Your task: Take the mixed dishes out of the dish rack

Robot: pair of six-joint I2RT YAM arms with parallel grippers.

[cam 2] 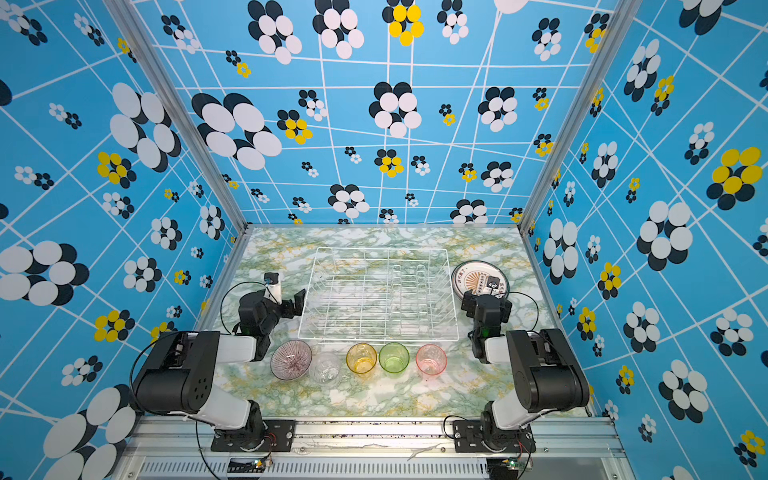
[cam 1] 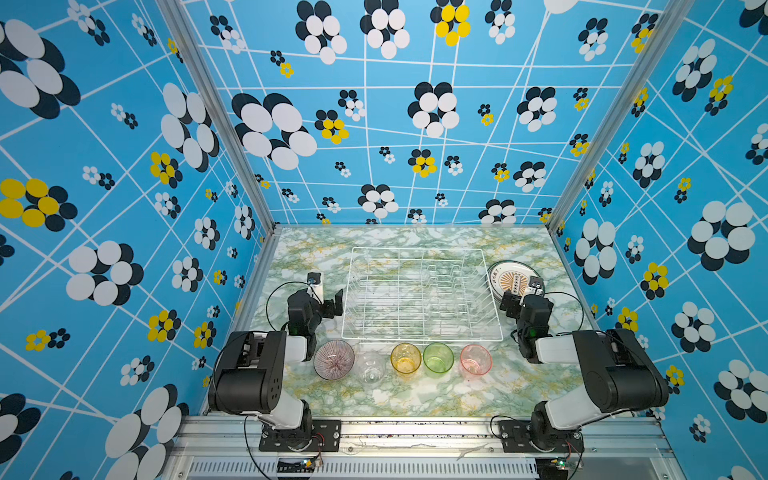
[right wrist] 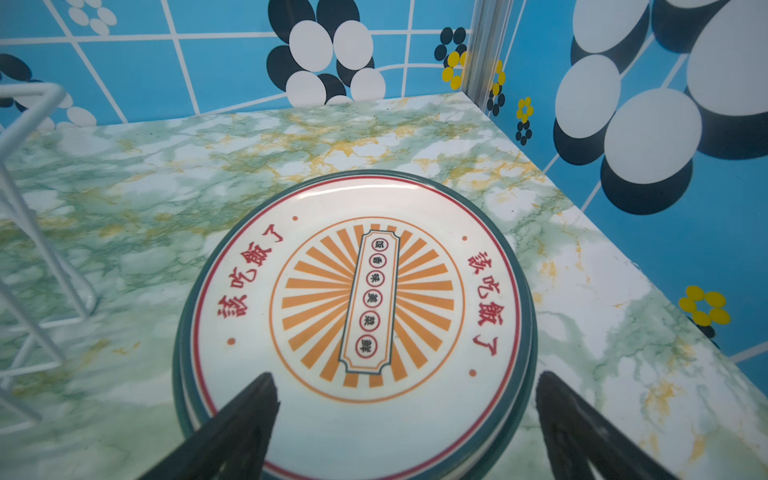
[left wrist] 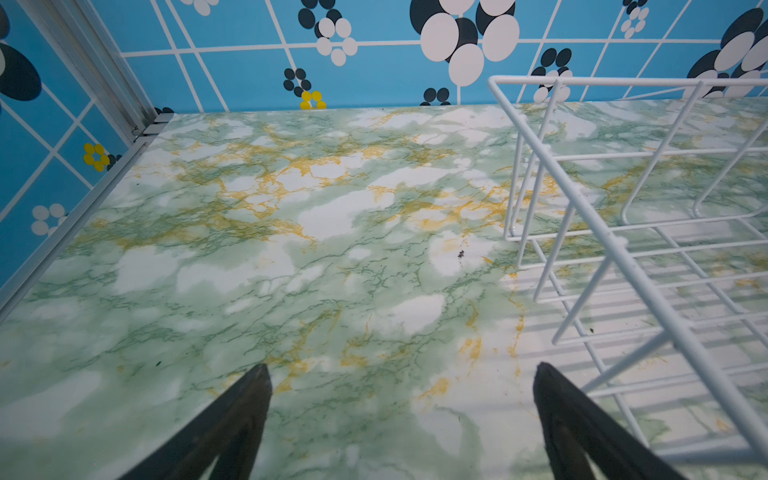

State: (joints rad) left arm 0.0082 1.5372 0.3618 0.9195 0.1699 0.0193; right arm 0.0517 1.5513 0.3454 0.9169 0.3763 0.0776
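Nearest the arms' bases, the unloaded ware stands in a row on the green-marbled table point(cam 1: 415, 399), at 6 o'clock from the rack. From 7 round to 5 come the purple-striped ribbed bowl point(cam 1: 334, 360), the clear tumbler point(cam 1: 371, 368), the amber tumbler point(cam 1: 405, 358), the green tumbler point(cam 1: 438, 357) and the pink tumbler point(cam 1: 476, 360), all mouth up and just apart.

Behind them the white wire dish rack point(cam 1: 420, 338) sits mid-table, and no dish shows in either top view among its prongs. At its 9 o'clock the left gripper point(left wrist: 401, 374) hangs released over bare table, jaws wide, the rack's wall just beside it. Between 2 and 3 o'clock, the stack of printed plates point(cam 1: 505, 274) lies flat just outside the rack. Its top plate shows an orange sunburst and red characters. The right gripper point(right wrist: 407, 382) is spread wide above it and grips nothing, one finger over the plate's face and one beyond its rim. Whether a finger touches the plate cannot be told.

The unloading looks all but finished, with the last plate apparently set down. The next move probably calls for a straight lift clear, so the top plate is not knocked. The rack's wall hems each arm on its inner side, and the tumbler row crowds any swing home.
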